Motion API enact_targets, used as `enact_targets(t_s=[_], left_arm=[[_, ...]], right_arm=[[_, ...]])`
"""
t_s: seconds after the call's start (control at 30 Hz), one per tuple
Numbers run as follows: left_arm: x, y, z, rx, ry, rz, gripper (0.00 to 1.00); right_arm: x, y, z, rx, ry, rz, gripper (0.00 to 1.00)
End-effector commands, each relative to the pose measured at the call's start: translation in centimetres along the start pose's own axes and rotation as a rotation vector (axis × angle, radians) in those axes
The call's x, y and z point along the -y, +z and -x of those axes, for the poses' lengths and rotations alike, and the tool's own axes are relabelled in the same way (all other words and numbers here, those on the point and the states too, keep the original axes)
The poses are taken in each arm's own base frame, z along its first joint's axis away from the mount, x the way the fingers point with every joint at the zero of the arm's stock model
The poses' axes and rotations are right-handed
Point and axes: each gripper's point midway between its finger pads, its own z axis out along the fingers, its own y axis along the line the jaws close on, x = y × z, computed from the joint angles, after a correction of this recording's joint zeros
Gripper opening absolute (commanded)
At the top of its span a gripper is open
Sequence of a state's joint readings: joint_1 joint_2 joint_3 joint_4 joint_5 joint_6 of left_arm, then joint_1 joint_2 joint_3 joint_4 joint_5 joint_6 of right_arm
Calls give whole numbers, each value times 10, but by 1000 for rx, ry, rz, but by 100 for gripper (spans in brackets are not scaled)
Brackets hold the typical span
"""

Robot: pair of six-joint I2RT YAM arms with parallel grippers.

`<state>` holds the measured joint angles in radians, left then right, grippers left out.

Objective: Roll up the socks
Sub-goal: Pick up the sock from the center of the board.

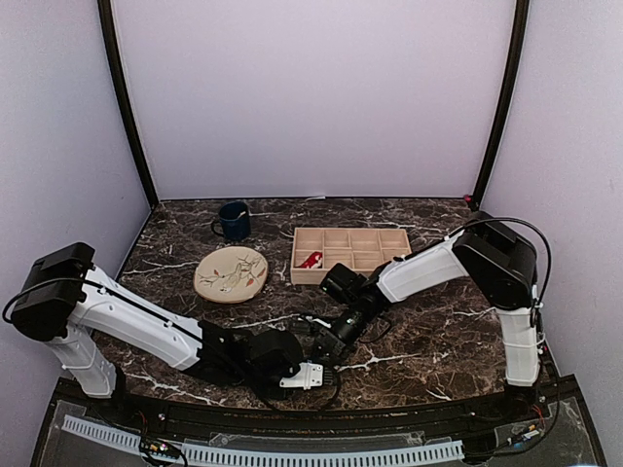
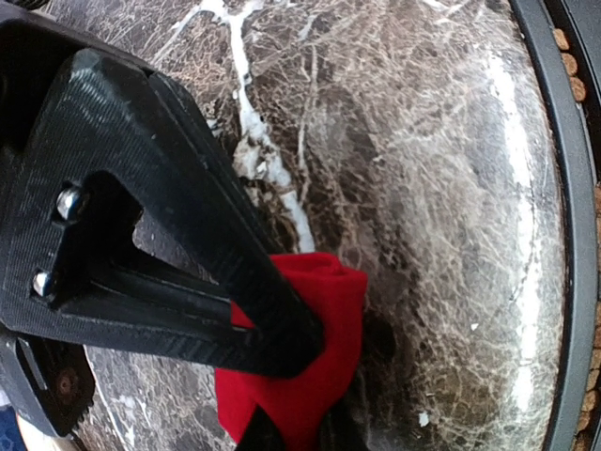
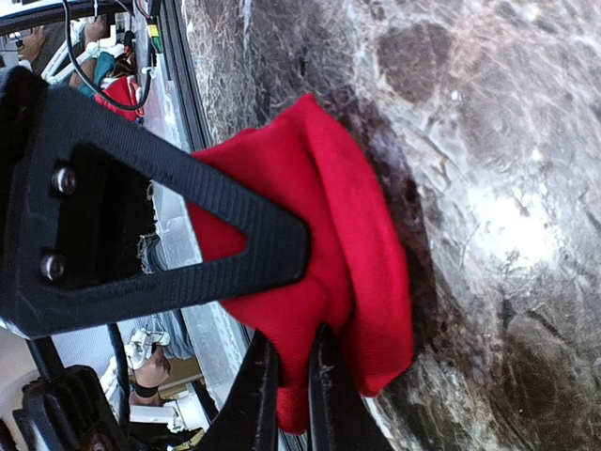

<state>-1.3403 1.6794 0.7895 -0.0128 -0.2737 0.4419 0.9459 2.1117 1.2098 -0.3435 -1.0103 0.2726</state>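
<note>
left gripper (image 2: 282,395): clamped on red sock (image 2: 324,319) | right gripper (image 3: 291,315): pinched shut on red sock too | sock: bunched on marble table (image 1: 438,331), toward 6 o'clock edge | second sock (image 1: 311,259): in wooden tray (image 1: 350,236), near-left compartment, 12 o'clock of grippers

2 socks (image 1: 311,259) (image 3: 349,225), 1 plate (image 1: 231,273), 1 mug (image 1: 234,221)

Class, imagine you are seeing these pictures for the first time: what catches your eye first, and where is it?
The bright red sock stands out against the dark marble table, pinched by both the left gripper and right gripper near the table's front middle. A second small red bundle sits in the near-left compartment of the wooden tray.
</note>
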Motion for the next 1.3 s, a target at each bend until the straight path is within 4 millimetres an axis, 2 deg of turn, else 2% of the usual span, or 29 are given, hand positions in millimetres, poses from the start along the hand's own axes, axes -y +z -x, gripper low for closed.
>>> enact_targets(t_s=[0.0,0.13,0.23,0.27,0.53,0.77,1.03,1.27], left_arm=[[12,8,-10,-54,15,-50,6],[16,9,-10,-56,1,-77,0],[18,8,-9,-52,-13,-91,0],[17,8,-9,-52,-24,-96,0],[2,2,-4,-39,-128,-108,0],[-17,-4,-4,-30,-198,-95,0],[-59,-12,0,-23,-258,-26,0],[-122,-21,17,20,-311,72,0]], right_arm=[[6,2,3,3,31,-2,5],[5,-3,3,26,35,2,18],[4,-9,5,54,36,5,25],[8,-9,-2,52,56,3,27],[5,-22,-6,114,63,7,32],[1,-51,1,244,59,-21,38],[2,-100,24,447,26,-142,39],[21,-146,34,605,40,-334,38]])
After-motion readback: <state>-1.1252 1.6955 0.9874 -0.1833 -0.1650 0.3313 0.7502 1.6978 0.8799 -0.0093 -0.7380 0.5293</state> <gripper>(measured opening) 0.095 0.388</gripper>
